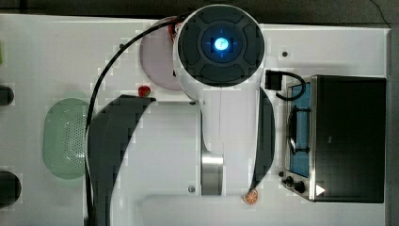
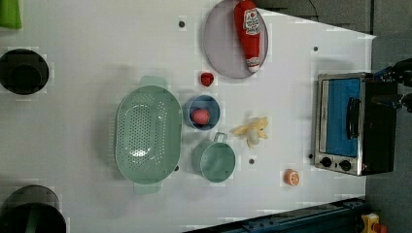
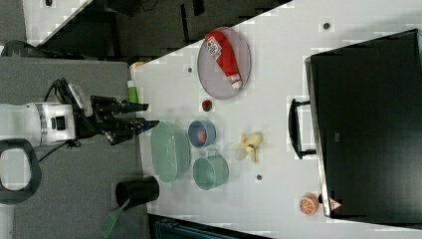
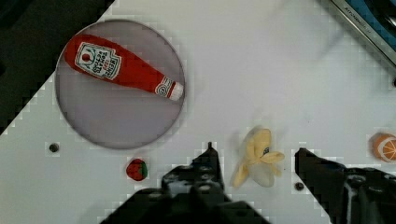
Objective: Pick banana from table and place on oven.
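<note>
The banana (image 4: 257, 156), a pale yellow partly peeled fruit, lies on the white table (image 4: 261, 70) and appears between my gripper's (image 4: 254, 150) two dark fingers (image 4: 208, 163), which stand apart with nothing in them. In the right view the gripper (image 3: 148, 114) hangs well off the table surface, apart from the banana (image 3: 249, 145). The left view has the banana (image 2: 252, 130) lying between a small green pot (image 2: 214, 160) and the oven (image 2: 352, 124). The oven (image 1: 348, 139) has a black top, a steel front and a blue glass door. My arm hides the banana in the top view.
A ketchup bottle (image 4: 121, 67) lies on a grey plate (image 4: 93, 121). A strawberry (image 4: 137, 169) and an orange slice (image 4: 385, 147) sit near the banana. A green colander (image 2: 145, 133), a blue bowl (image 2: 201, 112) and a black cup (image 2: 22, 70) stand farther off.
</note>
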Controlling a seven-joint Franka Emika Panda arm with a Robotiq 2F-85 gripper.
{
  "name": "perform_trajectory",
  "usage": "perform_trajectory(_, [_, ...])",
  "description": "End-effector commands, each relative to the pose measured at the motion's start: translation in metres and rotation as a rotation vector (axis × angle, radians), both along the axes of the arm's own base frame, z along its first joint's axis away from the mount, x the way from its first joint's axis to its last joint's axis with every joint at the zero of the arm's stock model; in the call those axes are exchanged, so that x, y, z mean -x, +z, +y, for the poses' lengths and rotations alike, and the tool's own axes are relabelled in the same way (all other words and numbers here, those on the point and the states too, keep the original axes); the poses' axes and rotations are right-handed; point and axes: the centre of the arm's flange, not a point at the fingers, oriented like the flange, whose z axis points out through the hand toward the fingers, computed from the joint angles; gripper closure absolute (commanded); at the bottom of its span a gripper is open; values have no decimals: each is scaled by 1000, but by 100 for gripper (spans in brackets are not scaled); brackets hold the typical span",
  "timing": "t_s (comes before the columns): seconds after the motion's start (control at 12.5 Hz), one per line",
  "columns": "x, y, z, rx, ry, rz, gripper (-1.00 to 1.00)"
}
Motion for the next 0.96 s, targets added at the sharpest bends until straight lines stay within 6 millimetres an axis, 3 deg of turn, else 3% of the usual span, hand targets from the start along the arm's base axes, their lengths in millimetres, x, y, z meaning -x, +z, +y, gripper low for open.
perform_trajectory(0.08, [159, 73, -11, -6, -10, -4, -59])
perform_trajectory(0.24, [158, 73, -11, -6, -10, -5, -99])
perform_trajectory(0.48, [151, 59, -9, -5, -6, 26, -100])
perform_trajectory(0.64, [133, 29, -8, -5, -2, 72, -100])
perform_trajectory(0.96, [83, -53, -3, -5, 11, 114, -100])
